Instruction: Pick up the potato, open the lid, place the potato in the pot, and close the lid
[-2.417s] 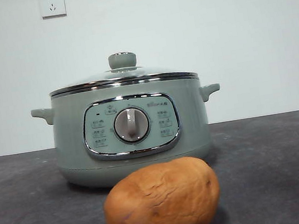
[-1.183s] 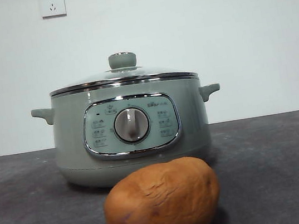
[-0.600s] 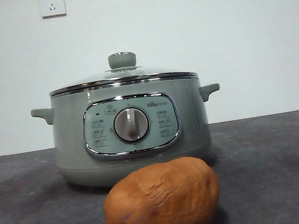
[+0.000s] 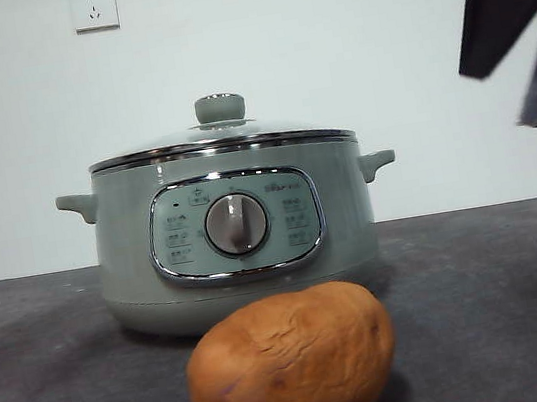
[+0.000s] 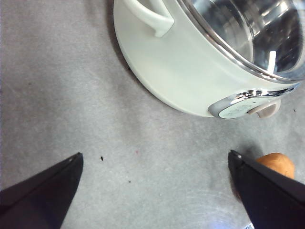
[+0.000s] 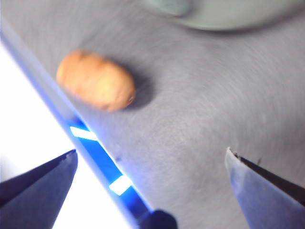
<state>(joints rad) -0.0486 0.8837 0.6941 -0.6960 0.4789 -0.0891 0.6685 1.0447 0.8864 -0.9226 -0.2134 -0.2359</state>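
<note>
The orange-brown potato (image 4: 291, 362) lies on the table just in front of the sage-green pot (image 4: 235, 236). The glass lid (image 4: 223, 132) sits closed on the pot. My right gripper (image 4: 498, 101) hangs open, high at the right, well above the potato and to the side of both. In the right wrist view the right gripper (image 6: 150, 151) is open and empty, with the potato (image 6: 95, 81) some way off near the table edge. My left gripper (image 5: 155, 155) is open and empty over bare table beside the pot (image 5: 181, 71). The potato (image 5: 274, 164) peeks out by one jaw.
The dark grey table (image 4: 487, 310) stretches to both sides of the pot. A wall socket (image 4: 94, 7) sits on the white wall behind. The table's front edge, with a blue-lit strip (image 6: 95, 157), runs close to the potato.
The right arm has come down into the front view at the top right and now covers the right wall socket. The potato, pot and lid have not moved.
</note>
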